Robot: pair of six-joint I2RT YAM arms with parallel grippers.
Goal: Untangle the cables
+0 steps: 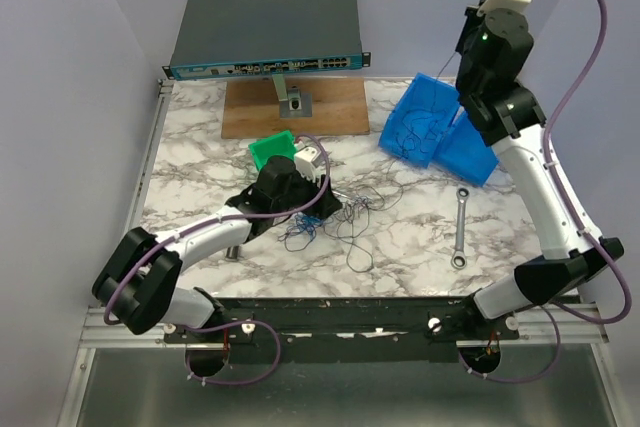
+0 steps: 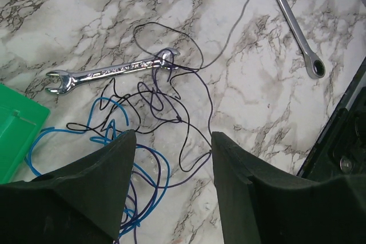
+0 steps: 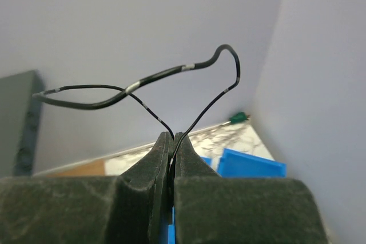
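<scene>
The cables point(image 1: 335, 219) lie in a loose tangle of thin blue, purple and black wires on the marble table. In the left wrist view the cables point(image 2: 154, 112) loop under and between my fingers. My left gripper point(image 2: 171, 135) is open just above them, nothing between its jaws; it shows in the top view point(image 1: 318, 202) at the tangle's left edge. My right gripper point(image 3: 172, 136) is shut on a thin black cable point(image 3: 148, 78) whose loop stands up from the fingertips. It is raised high at the back right point(image 1: 468, 25), above the blue bins.
A small silver wrench point(image 2: 108, 72) lies across the tangle. A ratchet wrench point(image 1: 460, 227) lies to the right, also in the left wrist view point(image 2: 294, 24). Two blue bins point(image 1: 428, 117) with wires, a green bin point(image 1: 272, 150), a wooden board point(image 1: 295, 107) and a network switch point(image 1: 265, 32) stand behind.
</scene>
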